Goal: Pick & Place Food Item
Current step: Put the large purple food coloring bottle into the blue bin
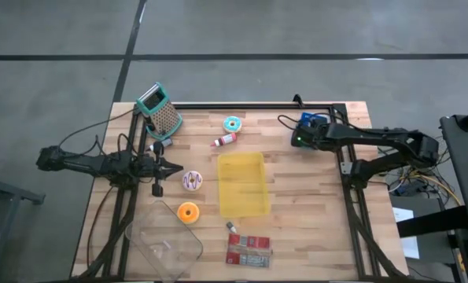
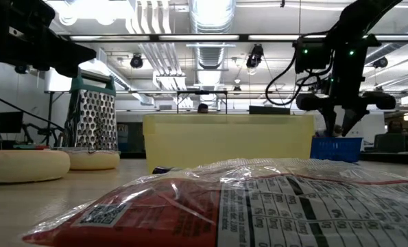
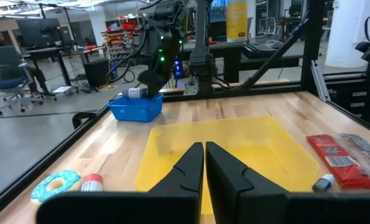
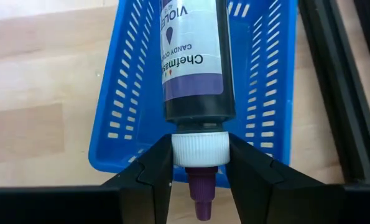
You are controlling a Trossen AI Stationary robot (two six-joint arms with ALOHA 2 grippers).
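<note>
A bottle of violet candy colour (image 4: 194, 56), with a white ribbed cap and a violet nozzle, hangs over the blue slotted basket (image 4: 265, 93) at the table's far right. My right gripper (image 4: 199, 165) is shut on it, above the basket (image 1: 312, 122). In the left wrist view the bottle (image 3: 135, 93) shows at the basket's rim. My left gripper (image 3: 204, 165) waits shut and empty at the table's left (image 1: 171, 167). My right gripper pinches the bottle's white cap (image 4: 199, 149) between its two fingers, one on either side. The fingers come slanting down from above. The bottle's body stretches out ahead of the fingers over the basket, its nozzle toward the wrist. Whether its far end touches the basket I cannot tell.
A yellow container (image 1: 242, 185) sits mid-table. Around it lie a teal donut (image 1: 232, 124), a red-capped bottle (image 1: 226, 141), a white-purple donut (image 1: 192, 181), an orange donut (image 1: 188, 212), a clear box (image 1: 167, 240) and a red packet (image 1: 248, 250). A grater (image 1: 161, 110) stands far left.
</note>
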